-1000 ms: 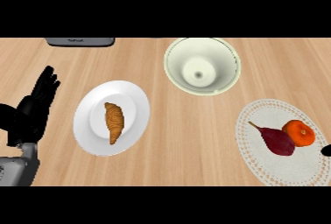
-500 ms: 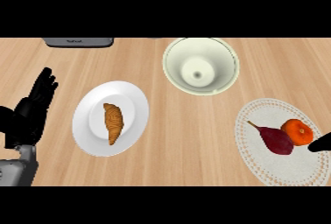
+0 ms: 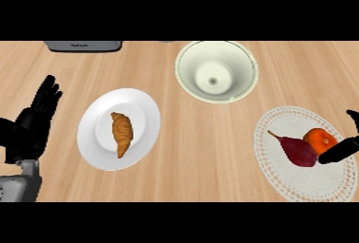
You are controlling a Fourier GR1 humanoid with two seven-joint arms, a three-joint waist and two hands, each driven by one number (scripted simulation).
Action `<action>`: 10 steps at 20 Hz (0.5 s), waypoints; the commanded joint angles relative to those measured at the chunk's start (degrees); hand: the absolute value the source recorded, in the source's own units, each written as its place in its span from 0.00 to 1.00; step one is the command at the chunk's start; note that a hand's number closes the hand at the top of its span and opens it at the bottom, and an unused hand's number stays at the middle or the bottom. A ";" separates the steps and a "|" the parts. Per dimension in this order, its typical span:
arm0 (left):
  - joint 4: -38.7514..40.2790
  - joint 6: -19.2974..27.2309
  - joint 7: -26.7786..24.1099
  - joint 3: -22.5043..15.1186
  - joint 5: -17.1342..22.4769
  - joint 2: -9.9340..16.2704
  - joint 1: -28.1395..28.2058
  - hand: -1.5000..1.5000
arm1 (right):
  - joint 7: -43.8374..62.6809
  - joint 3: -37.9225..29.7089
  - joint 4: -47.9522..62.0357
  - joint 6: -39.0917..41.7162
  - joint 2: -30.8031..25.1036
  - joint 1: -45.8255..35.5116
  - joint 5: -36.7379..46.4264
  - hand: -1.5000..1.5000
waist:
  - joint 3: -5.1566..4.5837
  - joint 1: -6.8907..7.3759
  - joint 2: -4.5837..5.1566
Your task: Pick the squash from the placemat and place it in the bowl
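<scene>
Wooden worktop [image 3: 182, 142] scene, task barely begun: squash [image 3: 297, 151] on placemat [image 3: 301, 182] beside orange fruit [image 3: 322, 141], bowl [image 3: 216, 70] unfilled, right hand [image 3: 339, 150] at squash's edge holding nothing, finger spread indeterminate, left hand [image 3: 32, 126] open, resting at left edge.

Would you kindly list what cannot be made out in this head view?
- Right robot hand: mostly cut off by the right edge; finger pose unclear.
- Orange item on the placemat: partly hidden by that hand.
- Grey object: cut off at the top; identity unclear.
</scene>
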 commanded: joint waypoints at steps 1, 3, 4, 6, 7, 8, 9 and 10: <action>0.06 1.52 0.78 -1.91 -2.88 -3.57 -1.62 0.50 | 0.32 0.17 3.25 0.64 4.07 -1.20 2.14 0.00 | 0.01 -0.09 0.02; -3.14 -0.33 1.62 -0.13 -2.12 -2.83 2.22 0.50 | -4.77 -2.21 6.49 0.33 3.62 0.22 3.52 0.00 | 0.01 -0.02 -0.03; 1.85 -2.83 -0.96 2.18 -0.81 -1.79 -0.07 0.50 | -1.40 -0.95 4.76 -1.20 6.59 -0.28 4.98 0.00 | 0.00 -0.13 0.00; -0.87 -2.20 0.97 2.59 -2.26 -1.46 -0.38 0.50 | -1.29 -0.90 2.37 -1.95 7.86 2.27 6.35 0.00 | 0.00 -0.20 -0.05; 2.42 -2.29 -2.48 2.44 -2.55 -3.60 0.89 0.50 | -0.65 -1.85 1.06 -1.40 8.03 1.92 6.69 0.00 | 0.00 -0.23 -0.04; -0.16 -4.51 -0.73 4.25 -1.24 -1.62 0.52 0.50 | -3.24 -3.62 4.23 -0.44 6.84 1.60 7.02 0.00 | 0.00 -0.13 -0.03; 1.34 -4.94 -0.86 5.23 -1.01 -1.32 -0.48 0.50 | -4.86 -4.80 4.74 1.62 5.56 1.87 6.11 0.00 | 0.00 -0.18 -0.02; 1.85 -2.10 4.40 2.77 -3.05 -2.11 -5.42 0.50 | -6.01 -2.75 11.56 -3.75 9.02 -2.42 8.91 0.00 | 0.04 0.01 0.09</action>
